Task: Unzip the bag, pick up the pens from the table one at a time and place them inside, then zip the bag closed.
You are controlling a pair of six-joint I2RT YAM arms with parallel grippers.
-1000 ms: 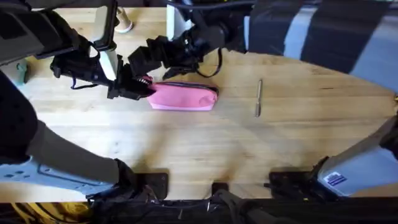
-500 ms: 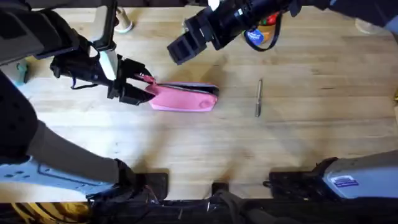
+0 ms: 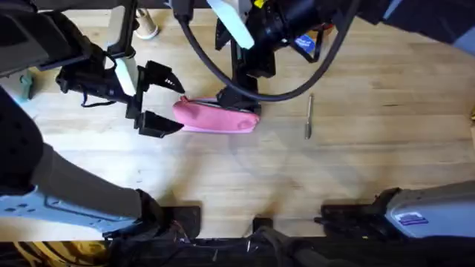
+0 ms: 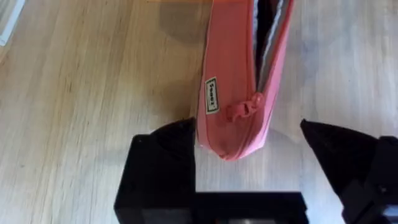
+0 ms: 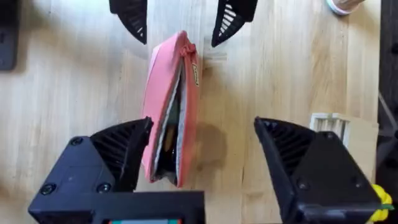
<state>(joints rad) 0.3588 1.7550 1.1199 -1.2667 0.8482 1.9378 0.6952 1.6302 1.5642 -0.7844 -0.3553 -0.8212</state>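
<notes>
Black ribbed hands (image 5: 194,155), black looping cable (image 3: 223,70), white link, blue label

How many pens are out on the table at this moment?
1. A single pen lies on the table, to the right of the pink bag and apart from it. The bag is unzipped; any pens inside can't be made out.

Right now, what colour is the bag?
Pink, grey lining inside the open zip; the bag shows best in the left wrist view.
</notes>
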